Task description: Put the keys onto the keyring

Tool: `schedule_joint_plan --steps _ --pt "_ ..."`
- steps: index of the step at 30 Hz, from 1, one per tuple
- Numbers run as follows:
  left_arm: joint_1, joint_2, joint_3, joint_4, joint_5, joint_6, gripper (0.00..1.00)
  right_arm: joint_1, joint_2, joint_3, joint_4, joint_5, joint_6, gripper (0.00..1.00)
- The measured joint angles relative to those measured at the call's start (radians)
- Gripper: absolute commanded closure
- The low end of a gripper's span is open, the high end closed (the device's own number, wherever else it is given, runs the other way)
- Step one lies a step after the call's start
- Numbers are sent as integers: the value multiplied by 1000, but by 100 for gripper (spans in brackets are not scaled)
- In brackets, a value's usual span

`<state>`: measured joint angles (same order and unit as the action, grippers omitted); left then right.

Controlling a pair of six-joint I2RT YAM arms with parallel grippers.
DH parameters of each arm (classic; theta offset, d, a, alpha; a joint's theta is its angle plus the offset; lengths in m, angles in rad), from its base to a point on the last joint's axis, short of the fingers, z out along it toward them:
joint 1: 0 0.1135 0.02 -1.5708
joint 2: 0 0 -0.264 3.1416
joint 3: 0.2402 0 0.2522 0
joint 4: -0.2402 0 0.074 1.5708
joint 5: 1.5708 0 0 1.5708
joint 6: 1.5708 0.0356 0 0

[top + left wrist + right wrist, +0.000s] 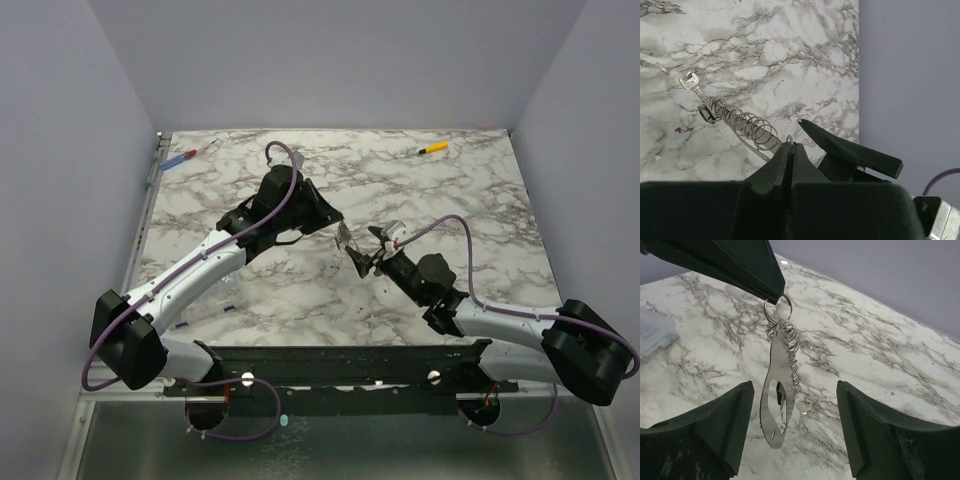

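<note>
My left gripper (791, 145) is shut on a thin keyring (777, 305), held above the marble table (480, 200). From the ring hangs a chain of small wire rings (747, 127) and a flat silver metal piece with a long hole (777, 405). A small silver key (806, 404) shows at the chain's lower end. In the top view this pale cluster of keys (347, 240) hangs between the two arms. My right gripper (794, 390) is open, one finger on each side of the flat piece, touching nothing.
A blue-and-red tool (185, 157) lies at the table's back left and a yellow-handled tool (433, 148) at the back right. A clear plastic box (655, 332) sits on the left. Grey walls close in three sides.
</note>
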<state>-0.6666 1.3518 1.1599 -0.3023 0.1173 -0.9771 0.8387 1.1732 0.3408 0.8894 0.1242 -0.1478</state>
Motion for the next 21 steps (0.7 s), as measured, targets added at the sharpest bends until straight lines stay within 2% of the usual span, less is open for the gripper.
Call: schedule_joint_plan --steps 8,21 --pt "6 -16 -19 14 10 -10 100 0 75 49 92 14 -6 41" --pt "11 -21 -23 18 25 -11 100 0 154 84 174 31 16 50"
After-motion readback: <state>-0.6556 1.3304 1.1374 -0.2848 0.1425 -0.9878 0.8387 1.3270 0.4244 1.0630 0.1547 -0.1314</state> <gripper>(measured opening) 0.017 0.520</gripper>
